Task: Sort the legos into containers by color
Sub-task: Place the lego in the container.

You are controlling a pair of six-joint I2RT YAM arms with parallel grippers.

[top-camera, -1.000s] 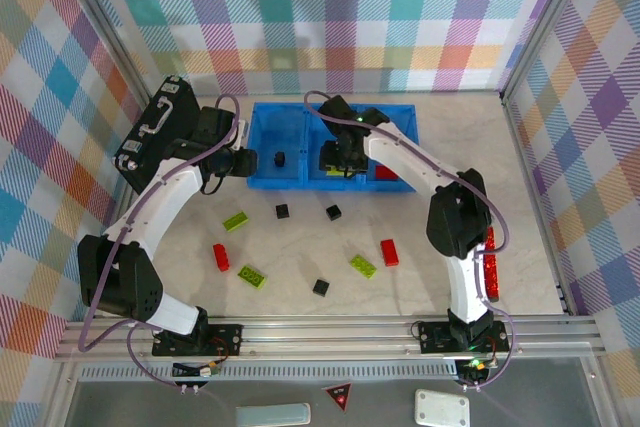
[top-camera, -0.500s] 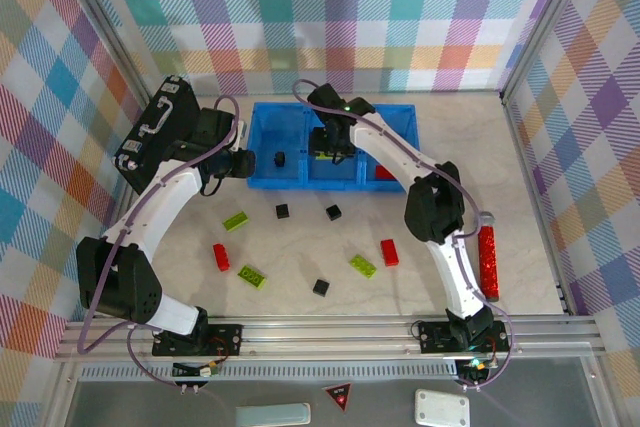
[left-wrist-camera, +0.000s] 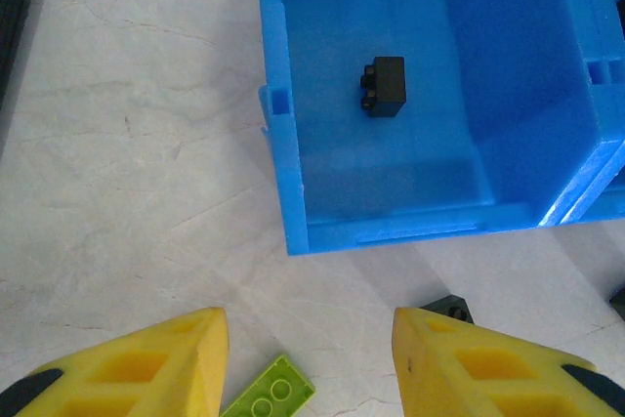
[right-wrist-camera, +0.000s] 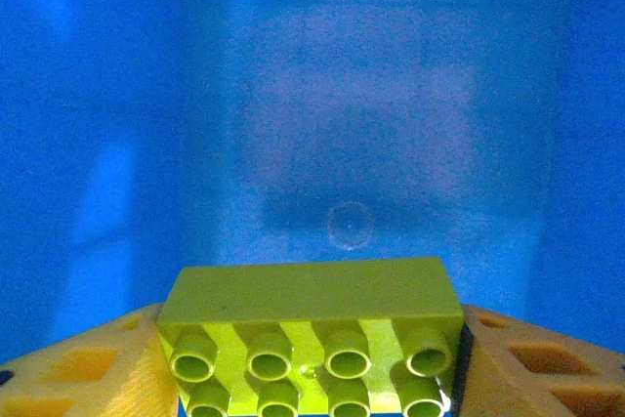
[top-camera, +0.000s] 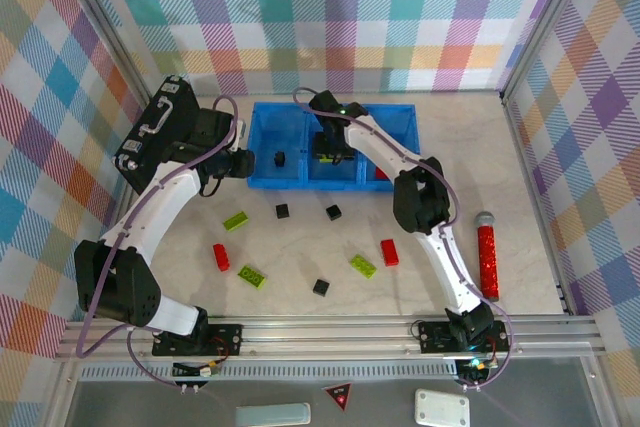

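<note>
One green lego (right-wrist-camera: 311, 324) pinched in right tool (right-wrist-camera: 317, 363) above tray (top-camera: 300, 184), left tool (left-wrist-camera: 308, 344) spread, empty

I see a lime-green brick (right-wrist-camera: 311, 329) against the blue tray (right-wrist-camera: 342, 95), a black cube (left-wrist-camera: 383, 86) in it, red bricks (top-camera: 221, 257) on the pale marbled tabletop (top-camera: 290, 247), a glittery red stick (top-camera: 486, 259), and pastel plaid walls (top-camera: 350, 7).

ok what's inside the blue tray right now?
Tray left compartment: one black cube. Middle: right pincer grips a lime brick there; floor under it hidden. Right: a red piece, mostly covered by the right arm.
</note>
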